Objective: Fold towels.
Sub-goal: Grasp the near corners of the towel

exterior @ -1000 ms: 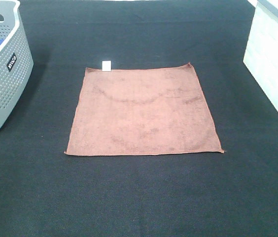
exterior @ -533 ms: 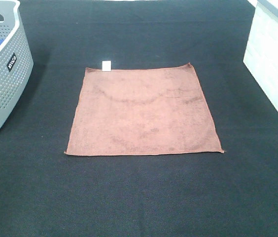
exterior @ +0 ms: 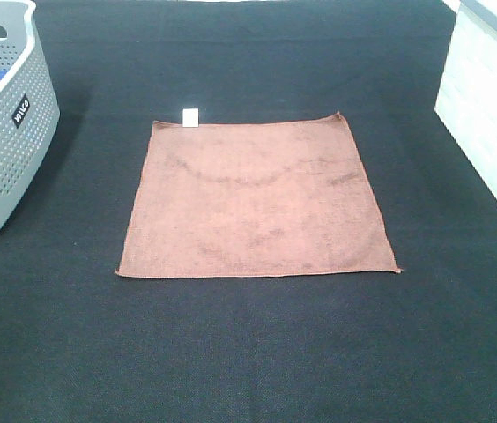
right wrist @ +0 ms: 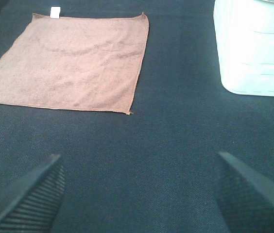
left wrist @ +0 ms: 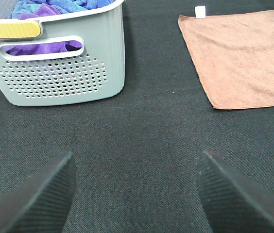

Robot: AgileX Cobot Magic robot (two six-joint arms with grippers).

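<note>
On the table (exterior: 248, 352), centre: one rust towel (exterior: 255, 201), spread flat, ready for folding. Left claw (left wrist: 136, 162) and right claw (right wrist: 138, 158): wide open, empty, so we can take its near corners.

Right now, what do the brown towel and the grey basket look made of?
Towel: soft matte terry or microfibre, judging by its fuzzy nap and stitched hem. Basket: likely moulded plastic, smooth satin grey with rows of punched holes.
</note>
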